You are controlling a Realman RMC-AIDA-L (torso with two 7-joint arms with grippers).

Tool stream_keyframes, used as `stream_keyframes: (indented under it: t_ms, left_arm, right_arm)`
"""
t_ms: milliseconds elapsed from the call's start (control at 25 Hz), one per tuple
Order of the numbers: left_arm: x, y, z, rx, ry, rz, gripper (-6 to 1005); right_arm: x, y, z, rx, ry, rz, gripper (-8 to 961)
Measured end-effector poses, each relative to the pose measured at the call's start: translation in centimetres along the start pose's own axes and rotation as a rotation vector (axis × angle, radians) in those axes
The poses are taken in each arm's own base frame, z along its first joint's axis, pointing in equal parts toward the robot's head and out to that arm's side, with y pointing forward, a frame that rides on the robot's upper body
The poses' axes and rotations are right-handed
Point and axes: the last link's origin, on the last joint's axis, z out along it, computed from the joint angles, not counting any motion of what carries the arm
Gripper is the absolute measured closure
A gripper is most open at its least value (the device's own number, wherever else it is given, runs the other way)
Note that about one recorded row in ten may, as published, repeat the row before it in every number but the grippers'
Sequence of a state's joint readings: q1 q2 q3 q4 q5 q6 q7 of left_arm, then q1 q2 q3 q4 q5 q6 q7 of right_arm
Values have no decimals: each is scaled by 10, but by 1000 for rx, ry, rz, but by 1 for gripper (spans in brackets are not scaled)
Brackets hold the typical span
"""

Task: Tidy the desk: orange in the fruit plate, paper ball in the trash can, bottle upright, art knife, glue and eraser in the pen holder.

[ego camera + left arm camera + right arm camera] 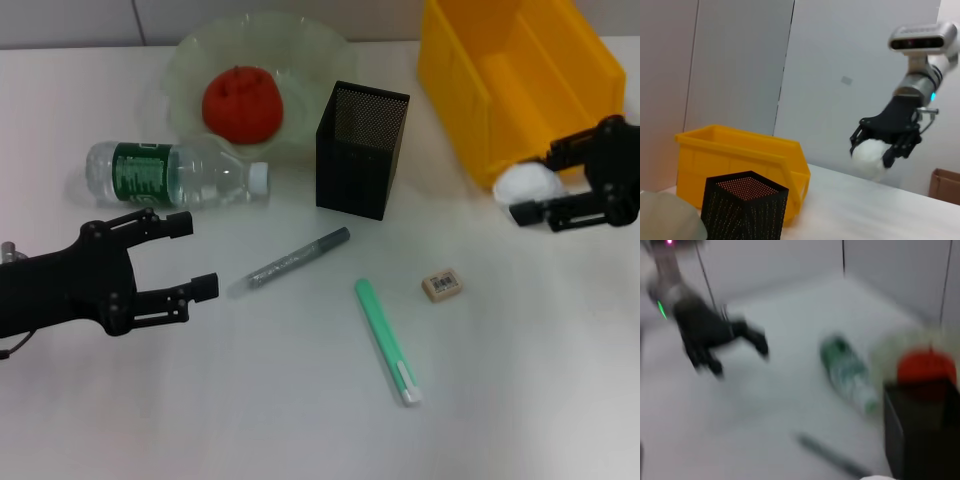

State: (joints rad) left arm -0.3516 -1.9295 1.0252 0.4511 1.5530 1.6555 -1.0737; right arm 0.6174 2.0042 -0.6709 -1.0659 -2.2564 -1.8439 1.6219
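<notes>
- Paper-ball step is live; the right claw (548, 196) is clenched on the paper ball (529, 185), lifted off the tabletop (300, 400) near its right edge, just beside the front wall of the trash can (500, 80), not yet over the opening
- Next move, as I read it: carry the ball above the rim, over the bin, then let go
- Left claw (185, 255) hovers released near the left edge, close to the bottle (170, 175), which lies on its side
- Orange (240, 103) already sits in the fruit plate (320, 60) at the far edge
- Eraser (442, 285) lies out in the middle, in front of the pen holder (360, 150); its dark label is unreadable; the bottle's green label too
</notes>
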Motion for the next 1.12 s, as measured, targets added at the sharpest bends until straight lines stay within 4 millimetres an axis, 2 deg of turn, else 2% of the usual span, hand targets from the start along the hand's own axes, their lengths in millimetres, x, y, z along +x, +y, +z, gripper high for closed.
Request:
stream_keyframes:
  t_ms: [40,80,120,200,240,280,360,400,520,560,640,680,800,880,1120]
  left_arm:
    - [0,0,0,0,0,0,192]
    - [0,0,0,0,0,0,193]
    - [1,-1,1,0,5,2,194]
    - [1,0,3,-2,7,2,195]
    - [1,0,3,-2,7,2,195]
    - [1,0,3,-2,7,2,196]
    - [2,-1,5,-7,11,2,197]
    - [3,-1,6,-9,12,2,198]
    - [3,-1,7,-11,13,3,200]
    - [3,-1,7,-12,14,2,200]
    - [3,0,8,-13,15,1,202]
    - [4,0,8,-16,18,1,202]
    - [4,0,8,-17,21,0,204]
    - [4,0,9,-17,23,-1,205]
    - [3,2,10,-17,28,-5,209]
  right_arm:
    - [6,2,-1,-4,-79,-7,408]
    - [22,5,3,2,-216,-19,408]
    - [29,7,7,10,-264,-22,408]
    - [45,10,17,37,-345,-20,408]
    - [45,10,17,37,-345,-20,408]
    - [56,12,25,69,-385,-6,408]
    - [59,12,28,88,-402,3,408]
    - [60,8,28,156,-451,29,408]
    - [60,-1,24,245,-493,58,409]
    - [59,-13,19,339,-524,88,409]
    - [58,-18,17,373,-532,99,409]
    - [55,-29,14,440,-547,119,409]
    - [51,-40,13,501,-552,134,409]
    - [43,-59,16,583,-530,161,409]
    - [32,-73,28,627,-473,162,409]
